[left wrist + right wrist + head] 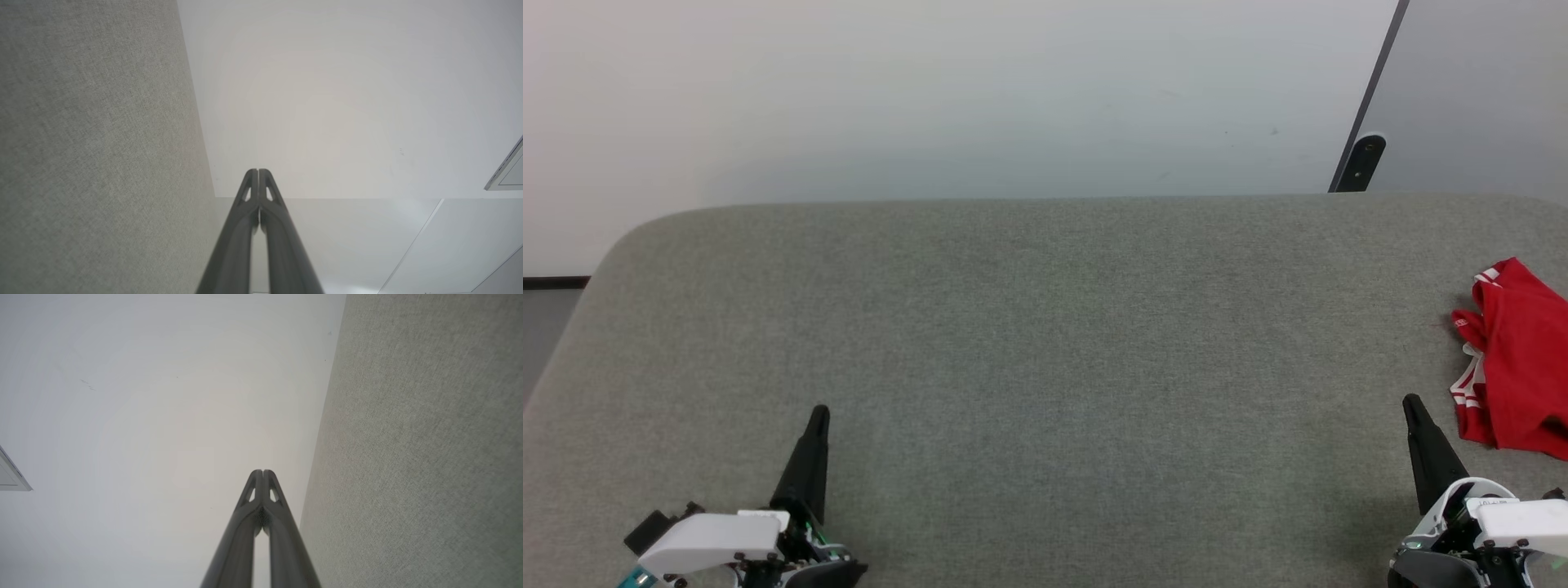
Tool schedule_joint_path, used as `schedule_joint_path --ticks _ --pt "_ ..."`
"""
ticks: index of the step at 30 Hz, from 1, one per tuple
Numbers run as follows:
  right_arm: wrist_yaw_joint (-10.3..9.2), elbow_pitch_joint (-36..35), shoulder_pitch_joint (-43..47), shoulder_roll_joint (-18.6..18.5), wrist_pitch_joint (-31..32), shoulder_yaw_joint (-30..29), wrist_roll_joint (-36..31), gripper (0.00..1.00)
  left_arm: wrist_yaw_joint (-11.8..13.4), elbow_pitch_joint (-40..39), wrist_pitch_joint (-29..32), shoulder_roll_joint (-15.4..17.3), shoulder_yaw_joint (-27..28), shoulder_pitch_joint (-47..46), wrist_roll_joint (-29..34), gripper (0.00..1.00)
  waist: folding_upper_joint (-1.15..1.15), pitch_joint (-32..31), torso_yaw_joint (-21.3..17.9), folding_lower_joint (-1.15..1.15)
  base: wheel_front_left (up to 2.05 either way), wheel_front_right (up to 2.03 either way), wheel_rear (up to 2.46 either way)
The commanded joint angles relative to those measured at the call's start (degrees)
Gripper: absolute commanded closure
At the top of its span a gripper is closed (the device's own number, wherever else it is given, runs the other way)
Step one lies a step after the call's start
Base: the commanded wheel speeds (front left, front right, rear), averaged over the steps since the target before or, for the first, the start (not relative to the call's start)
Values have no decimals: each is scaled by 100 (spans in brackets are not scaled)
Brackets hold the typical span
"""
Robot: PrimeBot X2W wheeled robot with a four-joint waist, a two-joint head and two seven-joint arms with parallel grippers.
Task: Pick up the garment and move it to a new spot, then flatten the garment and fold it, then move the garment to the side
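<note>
The left gripper [818, 416] sits nearest, at the lower left of the head view, and the right gripper [1413, 406] at the lower right. Both point up the frame over the grey cloth-covered counter [1045, 343]. In each wrist view the two dark fingers are pressed together along their length with the tips meeting, so both are closed, and nothing is between them.

A little farther up, at the right edge of the head view, is the garment [1519, 359]. It lies near the right gripper's fingertips but apart from them. It rests straight on the cloth of the counter, not in any bin or basket. The part in frame is red with white-striped trim, and it looks bunched and creased rather than laid out flat. The frame edge cuts off the rest, so its full shape cannot be told.

The wide middle of the counter runs bare to its far rounded edge. Beyond that is a pale wall [931, 98], with a dark post [1364, 159] and a grey panel [1478, 90] at the upper right.

As for progress, this scene fits two stages. The shirt may be waiting at the side to be picked up, or it may have been set aside there after folding. What shows looks too rumpled for a neat fold, but that is only a judgement from a partial view.
</note>
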Motion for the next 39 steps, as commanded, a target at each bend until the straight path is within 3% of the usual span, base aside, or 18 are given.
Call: schedule_joint_path --ticks 1,39 --pt "-4 -9 -19 21 13 -1 22 100 -17 -6 16 -4 12 -62 -18 100 0 0 0 0 0 0 0" --pt "-4 -10 -19 21 12 1 23 100 -18 -6 14 -4 11 -61 -19 100 0 0 0 0 0 0 0"
